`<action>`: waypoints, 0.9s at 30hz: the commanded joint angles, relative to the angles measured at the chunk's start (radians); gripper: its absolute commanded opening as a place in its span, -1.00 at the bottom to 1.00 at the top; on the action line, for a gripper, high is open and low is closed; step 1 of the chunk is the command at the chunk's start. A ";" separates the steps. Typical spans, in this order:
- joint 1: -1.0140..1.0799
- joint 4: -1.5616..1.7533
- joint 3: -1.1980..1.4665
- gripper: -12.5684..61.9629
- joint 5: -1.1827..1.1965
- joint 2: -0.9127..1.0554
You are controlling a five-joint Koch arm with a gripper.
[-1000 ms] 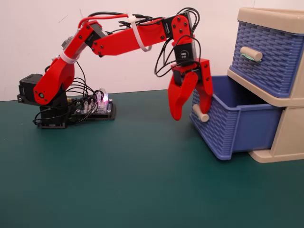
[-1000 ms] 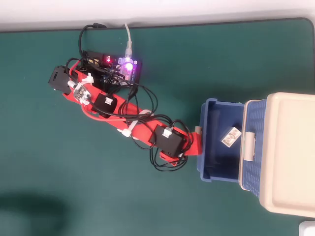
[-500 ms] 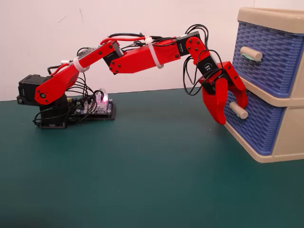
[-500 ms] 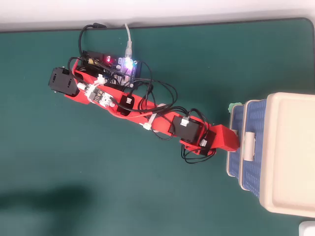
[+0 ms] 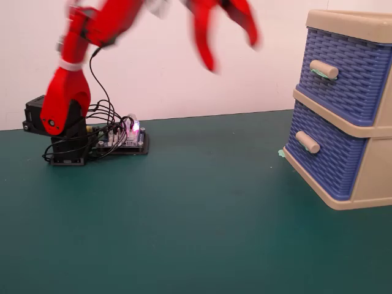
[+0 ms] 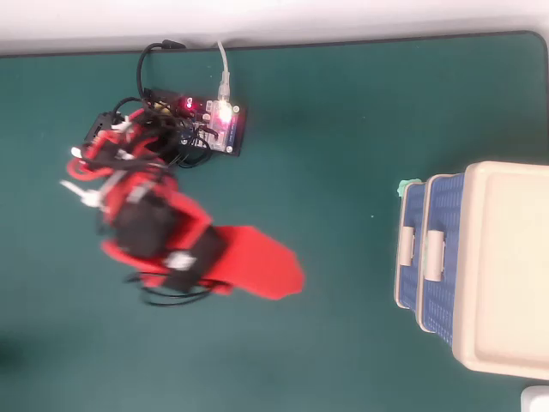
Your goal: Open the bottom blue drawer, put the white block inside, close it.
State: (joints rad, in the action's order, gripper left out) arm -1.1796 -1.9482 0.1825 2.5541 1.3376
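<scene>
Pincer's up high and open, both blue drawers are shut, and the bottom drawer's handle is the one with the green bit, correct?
Not quite: in the fixed view the green bit sits behind the upper drawer's handle; the bottom blue drawer has a plain beige handle. The pincer is raised and open; both drawers look shut.

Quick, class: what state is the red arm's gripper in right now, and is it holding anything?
Gripper: open, jaws spread, blurred in the fixed view, holding nothing visible, high above the table.

Arm (image 5: 67,92) left, cabinet (image 5: 367,177) right, well apart.
</scene>
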 commanded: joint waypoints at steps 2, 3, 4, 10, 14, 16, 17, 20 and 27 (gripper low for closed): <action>0.126 -0.064 0.170 0.25 -0.066 0.212; 0.166 -0.061 0.249 0.25 -0.118 0.275; 0.206 -0.058 0.333 0.25 -0.183 0.330; 0.598 -0.006 0.923 0.25 -0.611 0.611; 0.854 0.123 1.333 0.25 -0.884 0.732; 0.916 0.187 1.543 0.25 -0.968 0.764; 0.931 0.219 1.643 0.25 -0.997 0.776; 0.936 0.347 1.940 0.25 -1.032 0.815; 0.934 0.437 2.319 0.25 -1.031 1.020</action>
State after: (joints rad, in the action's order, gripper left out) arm -0.2424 -1.4650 2.4897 1.5309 2.3040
